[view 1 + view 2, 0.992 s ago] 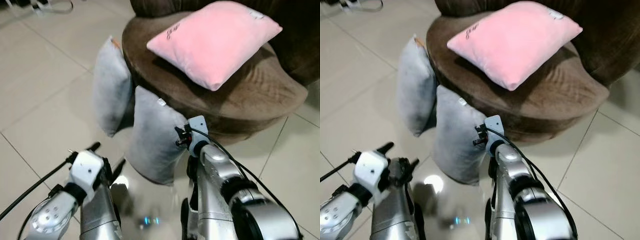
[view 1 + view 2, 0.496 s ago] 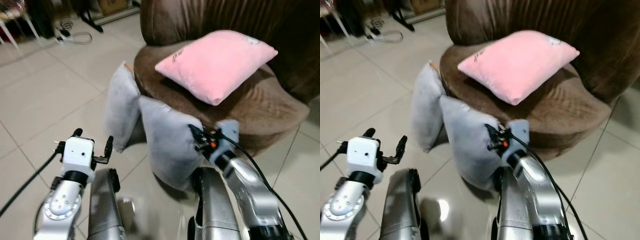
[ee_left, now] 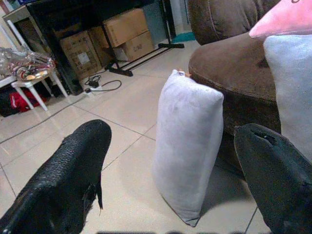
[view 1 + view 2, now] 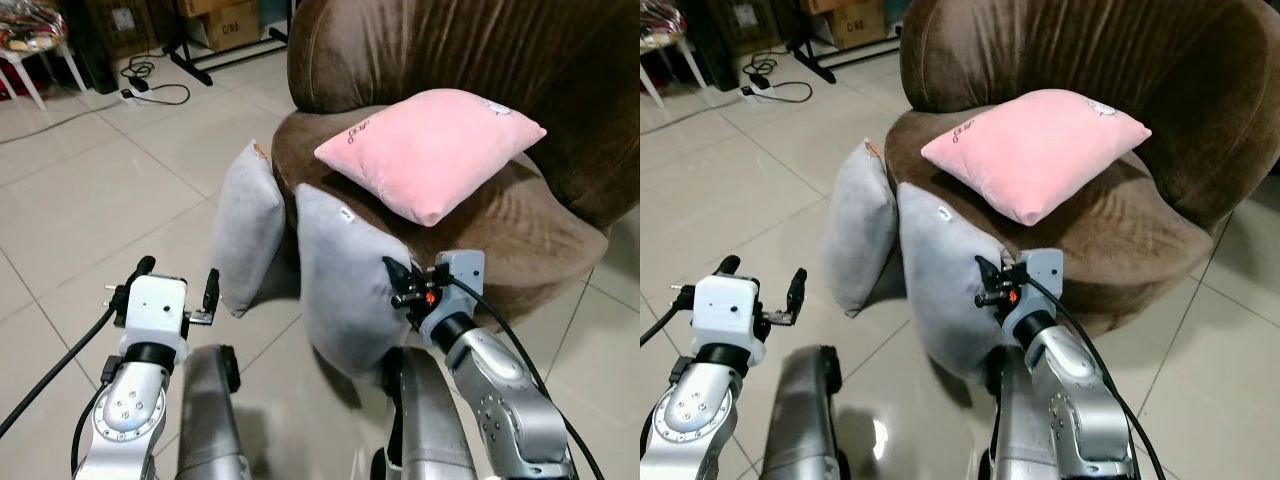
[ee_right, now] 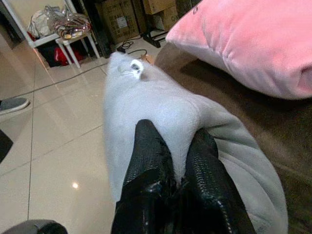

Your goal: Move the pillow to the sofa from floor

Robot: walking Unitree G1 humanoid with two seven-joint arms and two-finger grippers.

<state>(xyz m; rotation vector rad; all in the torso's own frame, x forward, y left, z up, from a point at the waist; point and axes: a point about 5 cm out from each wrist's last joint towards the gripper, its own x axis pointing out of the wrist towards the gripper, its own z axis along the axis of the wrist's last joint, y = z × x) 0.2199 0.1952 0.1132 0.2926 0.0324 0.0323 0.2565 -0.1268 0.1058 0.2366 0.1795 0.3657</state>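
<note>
1. Beside the brown sofa (image 4: 1120,240), a grey pillow (image 4: 945,285) is held up at the seat's front edge, pinched at its upper corner by the right gripper (image 5: 170,161).
2. Seen from the right wrist, both black fingers (image 5: 148,161) are squeezed nearly together with a fold of grey fabric bunched between them; a corner grip is judged the easy way to carry something this soft.
3. The pillow hangs tall and slightly tilted, its lower end close to the tiled floor (image 4: 90,200), though whether it is quite clear of the tiles cannot be told.
4. A second grey pillow (image 4: 245,235) is left standing on the floor, leaning against the side of the sofa, just beside the held one with a gap between them.
5. On the seat a pink pillow (image 4: 1035,150) is already lying, so bare cushion is mostly left toward the front and right.
6. The left gripper (image 3: 170,190) is kept low and spread wide with nothing between its fingers, pointed at the standing pillow.
7. The lift is judged under way; the pillow must yet be raised over the seat rim and let go.
8. Slipping fabric is the risk with so small a pinch.
</note>
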